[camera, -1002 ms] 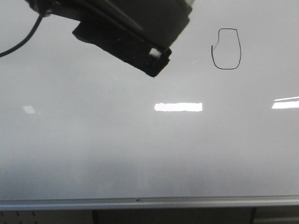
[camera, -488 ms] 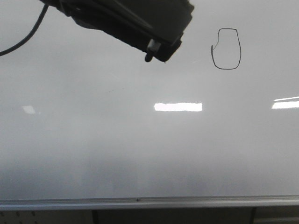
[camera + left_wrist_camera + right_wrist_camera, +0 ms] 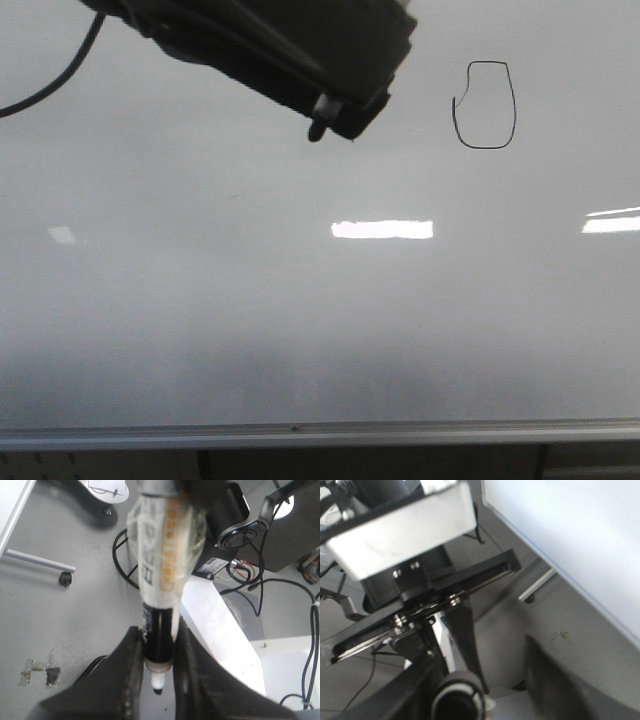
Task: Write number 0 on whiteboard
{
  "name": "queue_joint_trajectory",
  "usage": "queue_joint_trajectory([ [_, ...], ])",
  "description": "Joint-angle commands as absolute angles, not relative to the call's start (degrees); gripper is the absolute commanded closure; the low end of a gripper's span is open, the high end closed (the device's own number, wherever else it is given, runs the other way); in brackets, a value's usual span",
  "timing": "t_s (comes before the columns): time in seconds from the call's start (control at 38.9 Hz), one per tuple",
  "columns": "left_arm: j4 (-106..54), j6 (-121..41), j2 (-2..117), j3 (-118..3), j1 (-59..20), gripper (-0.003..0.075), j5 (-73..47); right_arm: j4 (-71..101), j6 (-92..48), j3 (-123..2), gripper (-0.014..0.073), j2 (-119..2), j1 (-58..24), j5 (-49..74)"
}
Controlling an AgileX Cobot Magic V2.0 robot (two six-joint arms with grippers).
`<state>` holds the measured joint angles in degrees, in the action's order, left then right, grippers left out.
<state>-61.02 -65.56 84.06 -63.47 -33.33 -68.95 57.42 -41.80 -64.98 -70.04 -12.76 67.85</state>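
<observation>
The whiteboard (image 3: 300,320) fills the front view, and its pale face shows too in the right wrist view (image 3: 580,540). The number 0 (image 3: 485,105) is a small black boxy loop at the upper right. My left gripper (image 3: 335,115) reaches in from the top, left of the loop and apart from it, shut on a black-and-orange marker (image 3: 162,580). The marker's tip (image 3: 317,130) pokes out below the fingers (image 3: 130,680). My right gripper (image 3: 487,665) is off the board with its fingers apart over the floor. A black, white-ringed cylinder (image 3: 457,700) sits against one finger.
A silver rail (image 3: 300,435) runs along the board's lower edge. Bright light reflections (image 3: 382,229) lie across the middle. A black cable (image 3: 60,80) hangs at the upper left. Below the wrists are the grey floor, a stand's legs (image 3: 450,620) and cables (image 3: 260,585).
The left gripper has risen slightly and turned, so the marker tip now shows beneath it. The loop is unchanged.
</observation>
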Motion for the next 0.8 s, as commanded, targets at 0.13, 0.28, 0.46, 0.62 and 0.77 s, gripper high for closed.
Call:
queue_joint_trajectory([
  [0.13, -56.67, -62.21, 81.97, -65.21, -33.56, 0.0739, -66.08, 60.20, -45.18, -66.23, 0.0129, -63.13, -12.67, 61.72],
  [0.28, -45.55, -52.05, 81.97, -65.21, -31.74, 0.0739, -59.99, 56.50, -45.18, -62.23, 0.0167, -56.82, -12.67, 53.36],
  [0.46, -33.69, -35.46, 81.97, -65.21, -26.05, 0.0739, -53.43, 54.16, -45.18, -50.42, 0.0364, -45.81, -12.67, 36.01],
  [0.62, -30.75, -29.56, 81.97, -65.21, -18.85, 0.0739, -52.32, 53.47, -45.65, -40.92, 0.0540, -35.58, -12.67, 26.72],
  [0.77, -30.41, -29.29, 81.97, -65.21, -12.01, 0.0739, -52.32, 53.50, -46.21, -33.45, 0.0650, -27.20, -12.67, 23.71],
])
